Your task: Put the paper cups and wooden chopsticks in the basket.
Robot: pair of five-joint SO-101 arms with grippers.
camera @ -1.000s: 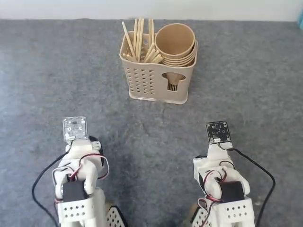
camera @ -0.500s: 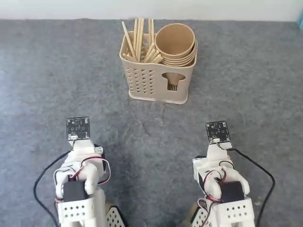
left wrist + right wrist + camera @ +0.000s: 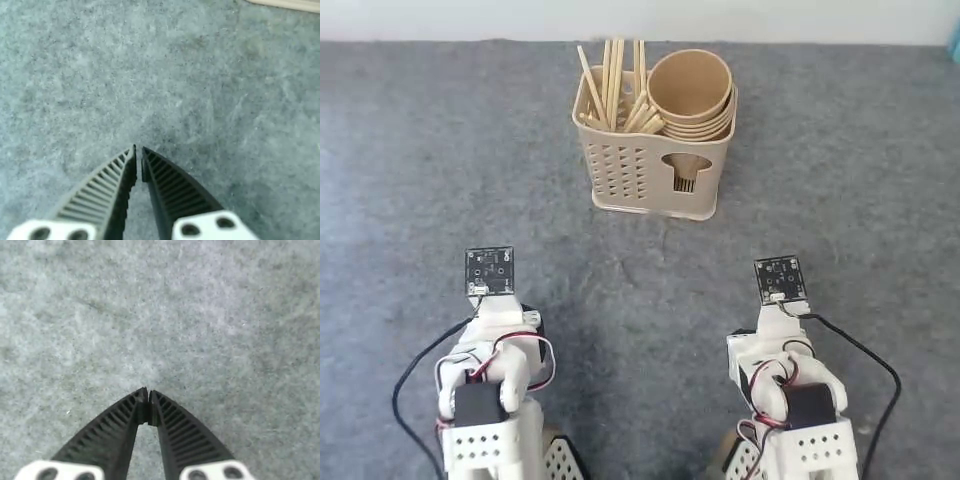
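A beige perforated basket [image 3: 650, 175] stands at the back middle of the grey carpet. Stacked paper cups [image 3: 692, 92] sit in its right half. Several wooden chopsticks [image 3: 615, 80] stand upright in its left half. Both arms are folded back near the front edge, far from the basket. My left gripper [image 3: 138, 150] is shut with nothing in it, its tips over bare carpet. My right gripper [image 3: 148, 391] is shut too and holds nothing. In the high view the left arm [image 3: 488, 345] is at the front left and the right arm [image 3: 782, 350] at the front right.
Grey carpet [image 3: 840, 180] covers the whole table. A strip of the basket's beige base [image 3: 290, 4] lies at the edge of the left wrist view. Cables loop beside both arm bases. A pale wall edge runs along the back.
The left arm's wrist has drawn back slightly toward its base and shifted a little to the right. The right arm and the basket have stayed still.
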